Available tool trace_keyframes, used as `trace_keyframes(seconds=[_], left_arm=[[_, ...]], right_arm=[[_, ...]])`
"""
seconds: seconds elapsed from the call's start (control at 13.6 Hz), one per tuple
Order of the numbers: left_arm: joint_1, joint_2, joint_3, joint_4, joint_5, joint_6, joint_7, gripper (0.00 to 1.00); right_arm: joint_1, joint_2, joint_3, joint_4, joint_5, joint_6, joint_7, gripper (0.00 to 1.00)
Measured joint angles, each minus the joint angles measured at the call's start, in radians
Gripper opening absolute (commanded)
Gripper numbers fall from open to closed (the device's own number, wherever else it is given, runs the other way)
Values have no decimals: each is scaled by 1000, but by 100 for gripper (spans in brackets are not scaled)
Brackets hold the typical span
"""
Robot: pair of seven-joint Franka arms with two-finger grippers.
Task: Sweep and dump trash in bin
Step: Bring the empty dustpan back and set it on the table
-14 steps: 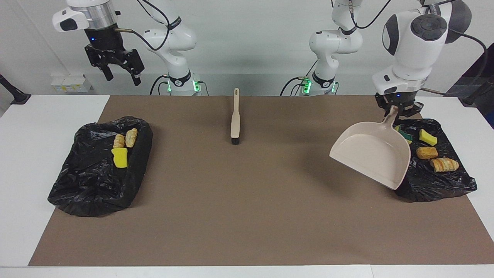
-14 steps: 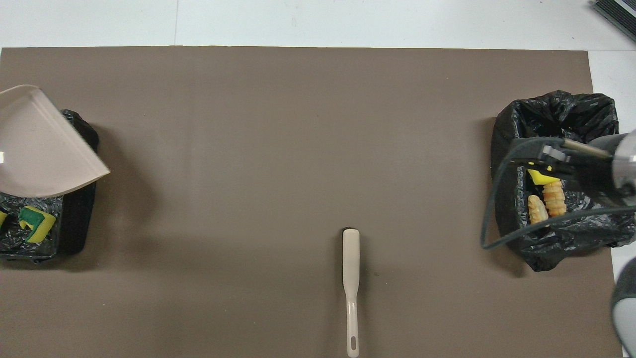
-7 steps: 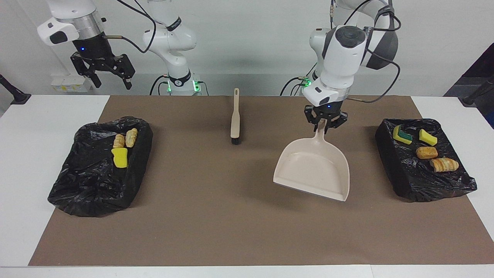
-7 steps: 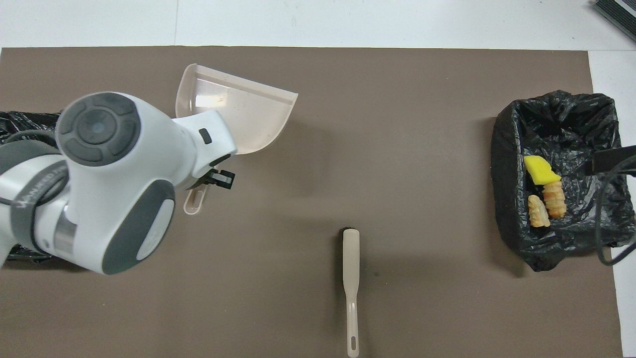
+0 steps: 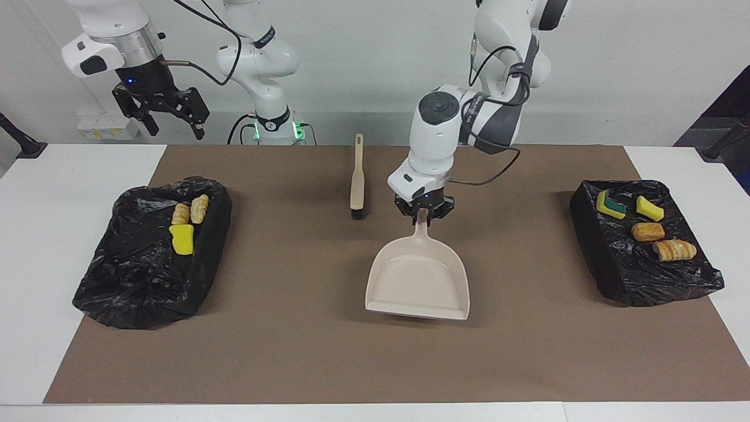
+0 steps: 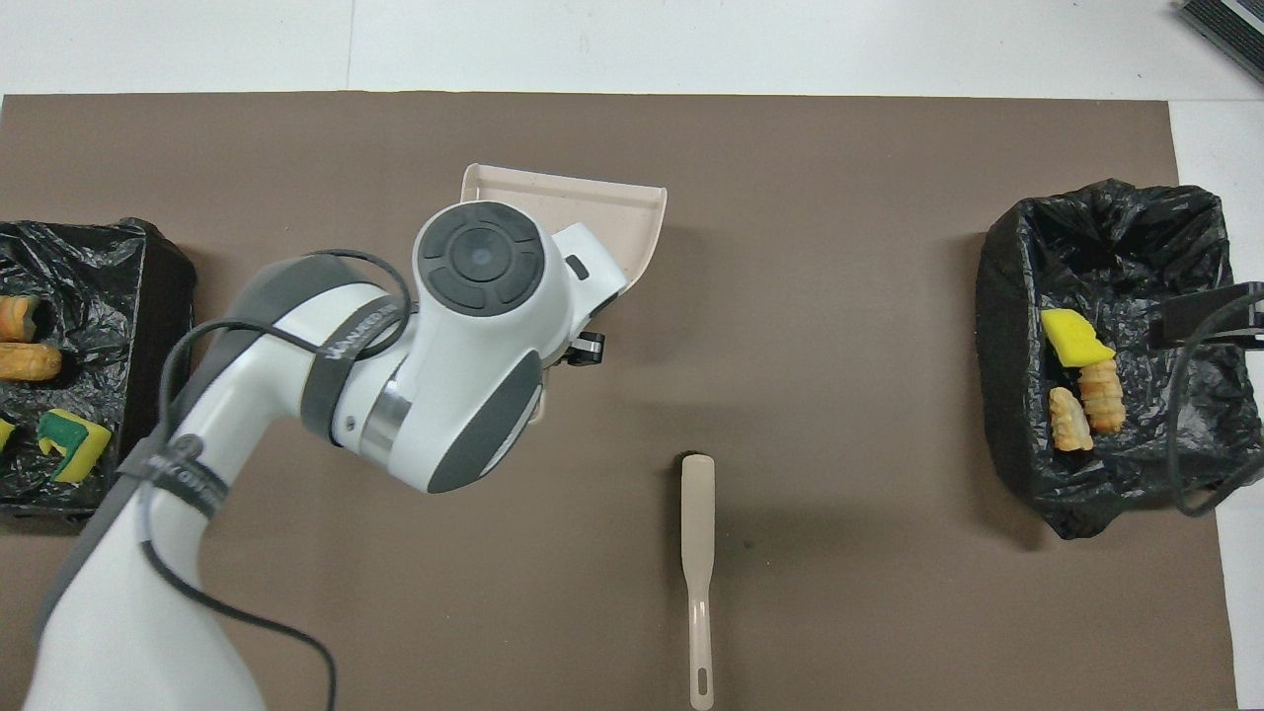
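Across the worktop [image 5: 35, 246] in the facing view, from nine o'clock to three o'clock: the right end effector [image 5: 171, 121] hung in the air with its fingers spread wide and nothing between them, above the bin at nine o'clock, at the right arm's end. At nine o'clock a black-lined bin [image 5: 135, 275] held three scraps of the trash: two tan bread-like lumps [image 5: 190, 211] side by side and a yellow sponge piece [image 5: 182, 240] just beside them. Toward twelve o'clock the beige brush [image 5: 357, 179] lay flat on the mat, bristles pointing away from the robots. At the centre the left end effector [image 5: 422, 218] was closed on the handle of the beige dustpan [image 5: 419, 281], whose pan sat low over the mat with its open mouth facing away from the robots; whether it touched the mat could not be told. At three o'clock a second black-lined bin [image 5: 615, 275] held the other four scraps: a green-and-yellow sponge [image 5: 610, 204], a yellow sponge [image 5: 649, 208], a golden lump [image 5: 647, 231] and a tan lump [image 5: 674, 250].
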Motion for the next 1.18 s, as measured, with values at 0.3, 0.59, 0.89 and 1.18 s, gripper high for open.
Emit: trace_keyframes(seconds=[0.3,0.59,0.89,1.18], left_arm=[[-12,22,1,28,-3,22,-76,0],[-21,51,0,48,-44,79,-145,0],[-74,115,0,50,-57,119,-199,0],[-123,160,0,53,-59,139,-213,10]], right_arm=[[0,-7,1,-14,-1,0,-2,100],[-1,-12,-1,-16,0,0,-2,100],[0,-12,-1,-17,0,0,-2,100],[0,-12,2,-17,0,0,-2,100]])
